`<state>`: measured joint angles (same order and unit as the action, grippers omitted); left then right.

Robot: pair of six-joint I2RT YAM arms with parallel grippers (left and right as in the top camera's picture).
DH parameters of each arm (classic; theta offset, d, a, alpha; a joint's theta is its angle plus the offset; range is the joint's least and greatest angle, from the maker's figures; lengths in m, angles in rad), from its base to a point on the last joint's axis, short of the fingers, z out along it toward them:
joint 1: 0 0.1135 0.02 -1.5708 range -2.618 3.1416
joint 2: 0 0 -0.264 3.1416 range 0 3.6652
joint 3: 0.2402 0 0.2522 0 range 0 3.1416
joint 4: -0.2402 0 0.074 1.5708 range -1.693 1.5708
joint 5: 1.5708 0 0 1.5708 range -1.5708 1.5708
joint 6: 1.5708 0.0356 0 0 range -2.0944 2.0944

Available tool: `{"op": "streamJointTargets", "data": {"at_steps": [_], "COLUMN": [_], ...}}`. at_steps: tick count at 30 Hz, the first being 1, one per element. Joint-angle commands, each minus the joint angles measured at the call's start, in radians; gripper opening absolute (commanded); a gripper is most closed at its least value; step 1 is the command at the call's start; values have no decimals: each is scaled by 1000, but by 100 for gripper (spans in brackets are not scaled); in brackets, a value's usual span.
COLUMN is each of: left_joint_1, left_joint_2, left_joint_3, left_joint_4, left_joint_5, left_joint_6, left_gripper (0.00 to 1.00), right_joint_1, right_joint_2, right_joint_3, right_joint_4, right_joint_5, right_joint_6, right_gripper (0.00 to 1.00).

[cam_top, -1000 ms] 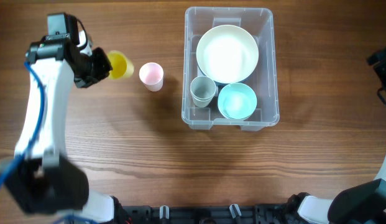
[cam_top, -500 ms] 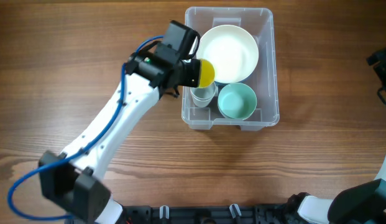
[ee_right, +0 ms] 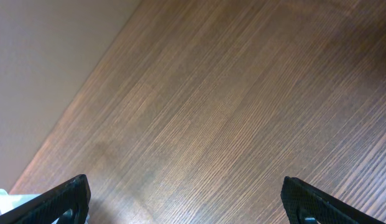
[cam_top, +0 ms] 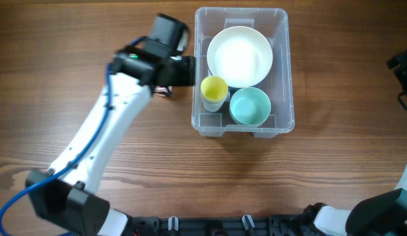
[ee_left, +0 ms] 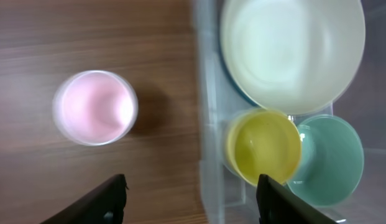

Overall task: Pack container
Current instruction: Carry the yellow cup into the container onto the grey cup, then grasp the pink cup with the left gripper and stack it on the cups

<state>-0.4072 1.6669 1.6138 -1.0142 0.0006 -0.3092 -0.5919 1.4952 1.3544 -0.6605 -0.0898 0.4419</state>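
The clear container [cam_top: 198,40] stands at the upper middle of the table. Inside it are a large white bowl [cam_top: 240,56], a teal bowl [cam_top: 250,106] and a yellow cup [cam_top: 214,90] standing upright in a grey cup. My left gripper [cam_top: 185,71] hovers just left of the container's wall, open and empty. In the left wrist view the yellow cup [ee_left: 264,146] sits free beyond my gripper [ee_left: 193,202], and a pink cup [ee_left: 95,107] stands on the wood left of the container [ee_left: 205,124]. My right gripper [ee_right: 186,202] is open over bare table.
The left arm [cam_top: 105,131] stretches diagonally from the front left of the table. A black part of the right arm [cam_top: 403,82] shows at the far right edge. In the overhead view the left arm hides most of the pink cup.
The left arm carried the yellow cup from the table's left side into the container. It let go, leaving the cup in the grey cup, and drew back to the left.
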Motion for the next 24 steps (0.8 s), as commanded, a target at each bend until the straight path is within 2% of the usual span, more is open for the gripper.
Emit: {"op": "streamJointTargets", "data": {"at_steps": [1, 6, 10, 13, 15, 16, 19, 22, 24], "left_joint_1": [208, 327, 332, 331, 331, 331, 331, 333, 334], "left_joint_2": [17, 126, 233, 306, 365, 389, 424, 409, 380], "left_joint_3": [14, 6, 6, 6, 6, 6, 6, 11, 23], "left_joint_4": [-72, -71, -13, 5, 13, 13, 18, 24, 9], "left_joint_5": [35, 149, 179, 179, 179, 179, 178, 170, 156], "left_joint_6": [-62, -11, 63, 63, 63, 63, 63, 63, 63], "left_gripper": [69, 68, 67, 61, 53, 44, 27, 4, 4], "right_joint_1": [3, 3, 3, 3, 3, 3, 3, 3, 3], "right_joint_2": [5, 5, 5, 5, 5, 5, 5, 5, 5], "right_joint_3": [5, 5, 5, 5, 5, 5, 5, 5, 5], "right_joint_4": [2, 2, 2, 2, 2, 2, 2, 2, 2], "right_joint_5": [-5, -5, -5, -5, -5, -5, -5, -5, -5], "right_joint_6": [6, 6, 6, 6, 6, 6, 6, 6, 6], "right_gripper": [100, 100, 100, 100, 100, 100, 99, 100, 99]}}
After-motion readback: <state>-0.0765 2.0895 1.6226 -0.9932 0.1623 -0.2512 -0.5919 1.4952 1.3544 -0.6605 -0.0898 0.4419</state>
